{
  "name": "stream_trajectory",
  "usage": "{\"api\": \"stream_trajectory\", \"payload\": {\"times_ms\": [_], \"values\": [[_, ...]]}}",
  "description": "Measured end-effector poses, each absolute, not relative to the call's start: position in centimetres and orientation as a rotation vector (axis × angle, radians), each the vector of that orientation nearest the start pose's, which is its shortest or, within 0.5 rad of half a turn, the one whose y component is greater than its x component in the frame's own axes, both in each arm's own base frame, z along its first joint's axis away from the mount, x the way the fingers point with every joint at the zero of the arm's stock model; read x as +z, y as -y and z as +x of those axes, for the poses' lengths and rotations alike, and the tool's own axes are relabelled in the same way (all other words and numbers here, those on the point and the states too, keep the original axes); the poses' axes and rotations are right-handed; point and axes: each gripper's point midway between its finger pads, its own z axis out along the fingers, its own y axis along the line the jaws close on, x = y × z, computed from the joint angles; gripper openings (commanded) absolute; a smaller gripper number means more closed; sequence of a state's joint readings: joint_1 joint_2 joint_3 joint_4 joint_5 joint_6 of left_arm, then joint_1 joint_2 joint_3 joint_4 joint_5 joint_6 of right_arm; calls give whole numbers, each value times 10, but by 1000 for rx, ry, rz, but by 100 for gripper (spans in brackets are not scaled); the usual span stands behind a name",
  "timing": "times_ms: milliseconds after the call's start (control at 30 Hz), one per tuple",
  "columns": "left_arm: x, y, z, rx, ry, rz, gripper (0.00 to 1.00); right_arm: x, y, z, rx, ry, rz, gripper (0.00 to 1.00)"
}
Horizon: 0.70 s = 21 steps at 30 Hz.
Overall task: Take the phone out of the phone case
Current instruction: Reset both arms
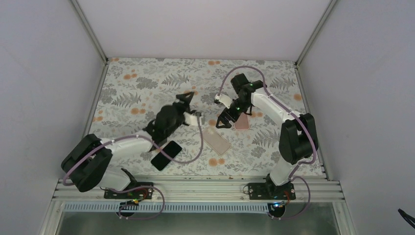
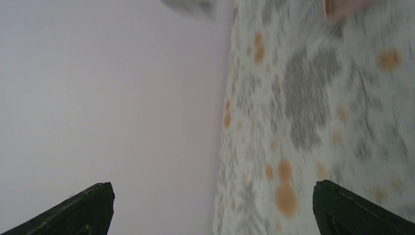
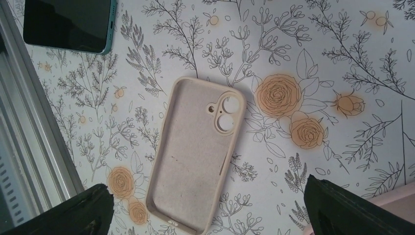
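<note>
Both stand wide open and hold nothing, I see: left gripper (image 2: 207,211), right gripper (image 3: 208,211). The case (image 3: 195,156) lies empty; the phone (image 3: 68,24), probably screen up, lies apart.

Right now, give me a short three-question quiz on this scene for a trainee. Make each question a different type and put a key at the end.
1. True or false: the phone sits inside the beige case.
2. Multiple choice: what does the right end effector hold? A) the phone B) the case C) nothing, its jaws are open
3. Fill in: the case lies flat on the table with its ___ facing up (inside or back).

Key
1. False. The phone lies apart from the case, screen up.
2. C
3. Inside. The hollow and the camera cutouts show.
</note>
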<state>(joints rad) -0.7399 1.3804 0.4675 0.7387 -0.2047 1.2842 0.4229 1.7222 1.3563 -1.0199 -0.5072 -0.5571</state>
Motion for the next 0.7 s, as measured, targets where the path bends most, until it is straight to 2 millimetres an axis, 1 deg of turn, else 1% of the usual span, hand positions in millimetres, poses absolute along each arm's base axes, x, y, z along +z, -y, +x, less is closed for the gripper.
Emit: {"api": "stream_trajectory", "payload": {"times_ms": [67, 133, 200, 233, 267, 300, 333, 367, 400, 467, 500, 533, 600, 633, 700], "values": [[199, 275, 333, 441, -1097, 1447, 100, 123, -219, 286, 719, -2476, -1394, 100], [221, 297, 333, 292, -1140, 1498, 100, 123, -218, 285, 722, -2482, -1395, 100], [230, 306, 330, 185, -1187, 1538, 100, 124, -217, 285, 720, -2482, -1394, 100], [232, 307, 327, 109, -1227, 1567, 100, 124, -216, 286, 716, -2481, -1389, 100], [234, 305, 327, 46, -1269, 1581, 100, 125, -216, 287, 709, -2475, -1384, 100], [236, 298, 329, -3, -1315, 1581, 100, 127, -215, 289, 695, -2464, -1375, 100], [242, 286, 335, -79, -1378, 1564, 100, 130, -214, 289, 683, -2455, -1369, 100], [249, 274, 342, -117, -1423, 1533, 100, 133, -212, 290, 670, -2439, -1359, 100], [262, 255, 354, -173, -1480, 1475, 100, 138, -211, 291, 656, -2419, -1351, 100], [294, 211, 381, -229, -1564, 1326, 100, 150, -210, 294, 620, -2366, -1315, 100], [308, 191, 390, -242, -1590, 1262, 100, 156, -210, 294, 612, -2347, -1310, 100], [324, 166, 398, -257, -1619, 1188, 100, 163, -209, 297, 590, -2320, -1291, 100], [341, 135, 403, -274, -1655, 1095, 100, 174, -207, 303, 546, -2273, -1255, 100], [346, 123, 403, -291, -1674, 1058, 100, 178, -205, 305, 523, -2251, -1239, 100], [344, 112, 398, -332, -1715, 1014, 100, 179, -203, 308, 490, -2226, -1218, 100]]}}
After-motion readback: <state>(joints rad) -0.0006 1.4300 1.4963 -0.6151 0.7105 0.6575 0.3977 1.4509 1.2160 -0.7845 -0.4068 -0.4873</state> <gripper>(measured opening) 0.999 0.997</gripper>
